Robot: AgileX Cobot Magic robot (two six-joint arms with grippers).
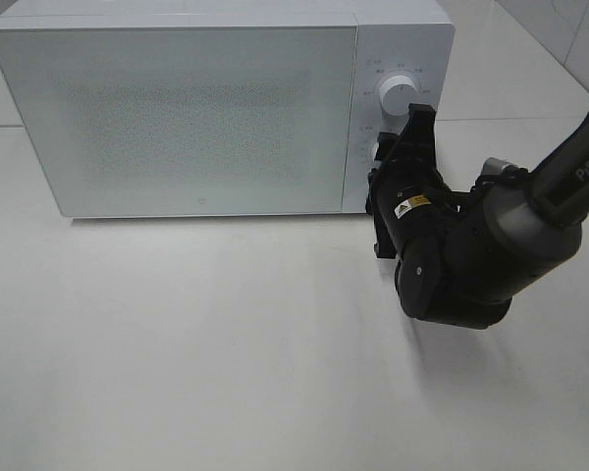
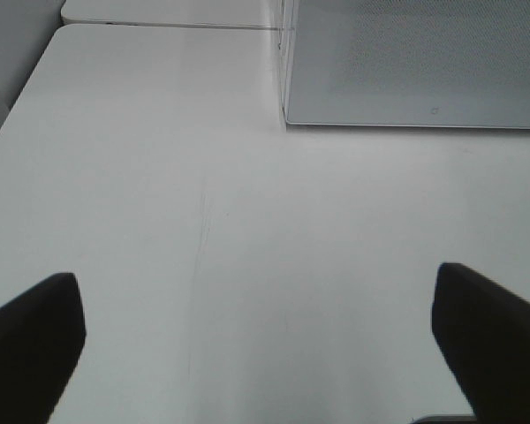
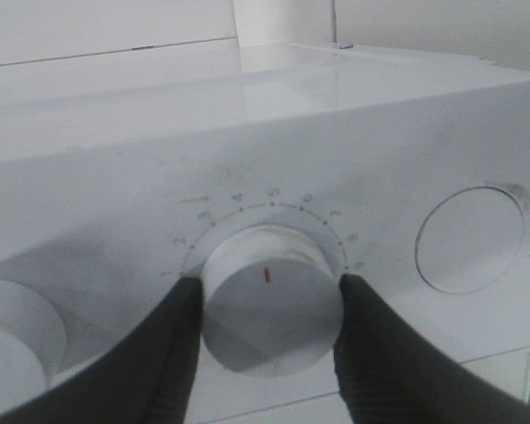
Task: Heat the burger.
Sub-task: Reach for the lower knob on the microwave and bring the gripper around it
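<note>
Our right gripper pinches the lower dial on the microwave, one finger pressed to each side, and the dial's red mark points toward the 5. Our left gripper hangs over the table in front of the microwave, jaws spread wide. The door is shut, and we cannot see the burger in any view.
</note>
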